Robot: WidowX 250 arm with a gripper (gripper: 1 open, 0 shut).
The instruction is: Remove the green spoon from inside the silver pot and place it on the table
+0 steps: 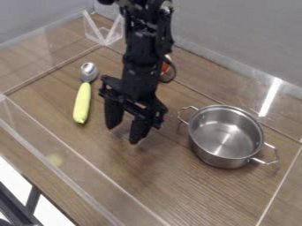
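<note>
My end effector [129,129] points straight down near the middle of the frame, with its two black fingers spread apart and nothing between them. The tips hang low over the brown wooden counter [177,190], between the yellow-green spoon [83,94] on the left and the silver pot [227,135] on the right.

The spoon is not in the pot. It lies flat on the counter, well apart from the pot, with its shiny round end toward the top of the frame. The pot looks empty inside.

So I think my job is not nearly finished. The good thing to do now is move slowly, keep my fingers apart, and not bump the spoon or the pot's near loop handle.

Some things I cannot see well. My arm hides something reddish [171,64] behind it, and I cannot tell what it is. I cannot tell if my fingertips touch the wood. The clear walls [48,190] around the counter are hard to make out.
</note>
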